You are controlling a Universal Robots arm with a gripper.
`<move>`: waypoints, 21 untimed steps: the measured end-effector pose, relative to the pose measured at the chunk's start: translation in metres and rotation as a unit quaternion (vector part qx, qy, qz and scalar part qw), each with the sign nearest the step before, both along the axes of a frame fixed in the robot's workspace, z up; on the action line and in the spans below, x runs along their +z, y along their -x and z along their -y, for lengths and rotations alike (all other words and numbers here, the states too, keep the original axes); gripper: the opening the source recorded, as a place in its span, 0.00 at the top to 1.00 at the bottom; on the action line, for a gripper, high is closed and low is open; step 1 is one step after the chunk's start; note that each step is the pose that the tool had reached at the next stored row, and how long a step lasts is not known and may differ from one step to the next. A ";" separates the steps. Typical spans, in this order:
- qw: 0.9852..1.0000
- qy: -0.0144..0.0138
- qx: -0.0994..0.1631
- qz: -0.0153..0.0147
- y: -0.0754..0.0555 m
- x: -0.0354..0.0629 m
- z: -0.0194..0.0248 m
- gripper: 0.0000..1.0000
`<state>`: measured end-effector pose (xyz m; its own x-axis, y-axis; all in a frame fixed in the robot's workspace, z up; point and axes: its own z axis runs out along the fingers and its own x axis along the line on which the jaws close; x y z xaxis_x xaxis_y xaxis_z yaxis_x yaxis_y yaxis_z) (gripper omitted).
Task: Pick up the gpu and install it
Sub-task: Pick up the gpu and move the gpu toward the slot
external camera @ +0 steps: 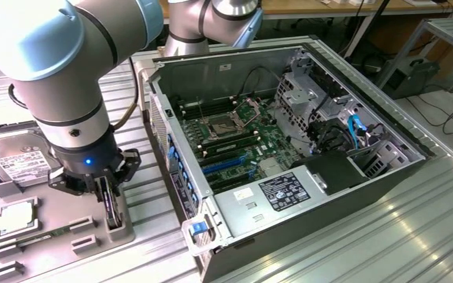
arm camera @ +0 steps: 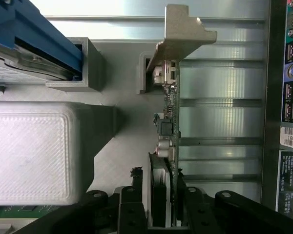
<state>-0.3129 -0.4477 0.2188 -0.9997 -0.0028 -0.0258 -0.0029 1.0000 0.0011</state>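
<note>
Currently the arm [external camera: 61, 88] reaches down over a grey fixture tray [external camera: 136, 234] that lies on the ribbed metal desk [external camera: 384, 236], on the exterior view's left. The gpu [external camera: 115, 213] stands on edge in a slot of that tray, just beside the open computer case [external camera: 344, 200] and not yet in it. The jaws straddle the card but are still part open, not yet clamped on it.

From the wrist view the gpu [arm camera: 172, 122] is seen edge-on. Its green board is on one side and its black cooler [arm camera: 158, 195] on the other, with the black fingers [arm camera: 132, 209] flanking them. Its silver end bracket [arm camera: 183, 36] sits at the far end from the jaws, next to a grey holder post [arm camera: 144, 73]. A white printed block [arm camera: 29, 151] lies well to one side of the card.

On the same tray, further to the exterior view's left, lie a hard drive [external camera: 14, 162] with a white label and a small square CPU chip [external camera: 18, 215].

The case lies on its side with its panel off, showing the motherboard [external camera: 242, 141] with its blue and black slots.
</note>
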 end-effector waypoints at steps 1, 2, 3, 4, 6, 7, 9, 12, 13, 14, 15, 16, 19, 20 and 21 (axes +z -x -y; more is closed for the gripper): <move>1.000 0.000 0.000 0.000 0.000 0.0000 0.0000 0.69; 1.000 0.000 0.000 0.000 0.000 0.0000 0.0000 0.69; 1.000 0.000 0.000 0.000 0.000 0.0000 0.0000 0.71; 1.000 0.000 0.000 0.000 0.000 0.0000 0.0000 0.71; 1.000 0.000 0.000 0.000 -0.001 0.0000 0.0000 0.72; 1.000 0.000 0.000 0.000 -0.001 0.0000 0.0000 0.72; 1.000 0.000 0.000 0.000 -0.001 0.0000 0.0000 0.72; 1.000 0.001 0.000 0.000 -0.001 0.0018 0.0001 0.72; 1.000 0.001 0.000 0.000 -0.001 0.0031 0.0000 0.72; 1.000 0.001 0.000 0.000 -0.001 0.0042 0.0000 0.72; 1.000 0.001 0.000 0.000 -0.001 0.0067 0.0000 0.72; 1.000 0.001 0.000 0.000 -0.001 0.0092 0.0000 0.72; 1.000 0.001 0.000 0.000 -0.001 0.0122 0.0000 0.72; 1.000 0.001 0.000 0.000 -0.001 0.0137 0.0000 0.72; 1.000 0.001 0.000 0.000 -0.001 0.0156 0.0000 0.72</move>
